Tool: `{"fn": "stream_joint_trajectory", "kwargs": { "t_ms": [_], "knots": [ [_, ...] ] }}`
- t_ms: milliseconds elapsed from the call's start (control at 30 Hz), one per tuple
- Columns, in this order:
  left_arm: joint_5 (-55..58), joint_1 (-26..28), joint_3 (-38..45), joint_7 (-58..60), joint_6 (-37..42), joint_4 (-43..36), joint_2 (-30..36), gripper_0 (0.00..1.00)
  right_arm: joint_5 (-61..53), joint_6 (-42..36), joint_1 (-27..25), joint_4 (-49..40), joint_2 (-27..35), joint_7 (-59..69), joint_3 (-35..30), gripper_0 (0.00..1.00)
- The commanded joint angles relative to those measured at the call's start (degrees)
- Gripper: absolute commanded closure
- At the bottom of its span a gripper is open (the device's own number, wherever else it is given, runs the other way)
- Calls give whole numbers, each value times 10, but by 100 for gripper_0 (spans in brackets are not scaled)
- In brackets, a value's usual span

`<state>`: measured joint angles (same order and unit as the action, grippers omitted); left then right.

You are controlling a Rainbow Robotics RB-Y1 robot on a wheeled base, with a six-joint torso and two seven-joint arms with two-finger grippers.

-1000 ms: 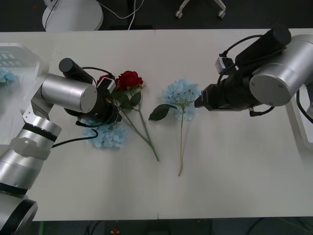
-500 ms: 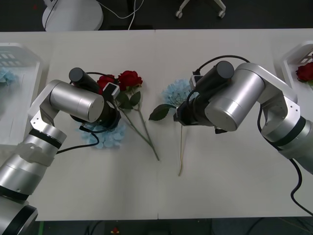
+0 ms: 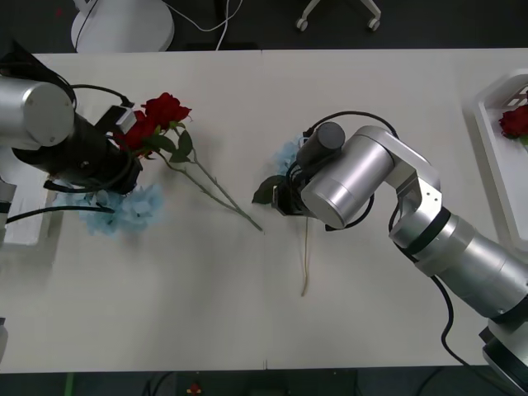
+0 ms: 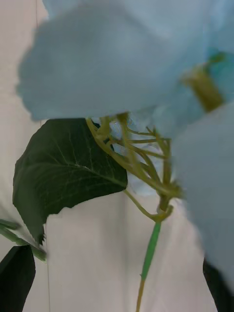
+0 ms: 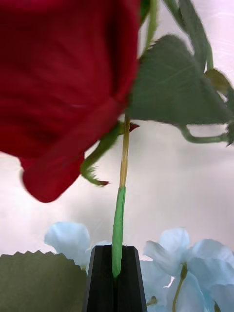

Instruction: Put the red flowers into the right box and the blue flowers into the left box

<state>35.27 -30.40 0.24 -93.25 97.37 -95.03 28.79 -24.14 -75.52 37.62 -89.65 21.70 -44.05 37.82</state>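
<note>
On the left, the left end effector (image 5: 115, 278) is pinched shut on a blue flower's stem, over the counter. Mid-counter, the right end effector (image 4: 117, 292), fingers apart, hovers at another blue flower (image 4: 112, 63); its stem runs toward the robot. One rose (image 3: 516, 121) lies in the right box (image 3: 492, 157); much sorting remains.

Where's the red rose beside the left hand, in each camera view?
Front view: red rose at the table's left, above a blue flower.
Left wrist view: bloom close to the camera, a blue flower's stem clamped in the left hand.
Right wrist view: aimed elsewhere, at another blue flower.
Shared landmark: the blue flower beneath the rose.
</note>
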Motion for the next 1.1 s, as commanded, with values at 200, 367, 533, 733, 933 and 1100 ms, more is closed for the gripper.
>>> {"fn": "stream_joint_trajectory", "kwargs": {
  "t_ms": [200,367,533,733,933,1100],
  "knots": [
    [74,-12,34,-91,-9,-11,79,100,33,49,-3,50,-49,5,1,0],
    [119,-14,58,-16,-79,34,23,100,37,52,-3,55,-54,3,1,0],
    [60,-36,58,39,-83,39,-38,100,37,55,-1,66,-60,2,1,0],
    [-1,-49,12,165,-82,39,-73,100,36,69,13,99,-70,-1,1,24],
    [-1,-48,-49,458,-91,40,-74,100,33,70,22,112,-74,-1,1,95],
    [16,-46,-65,656,-92,41,-73,100,16,69,30,112,-67,-3,-9,100]
  ]
}}
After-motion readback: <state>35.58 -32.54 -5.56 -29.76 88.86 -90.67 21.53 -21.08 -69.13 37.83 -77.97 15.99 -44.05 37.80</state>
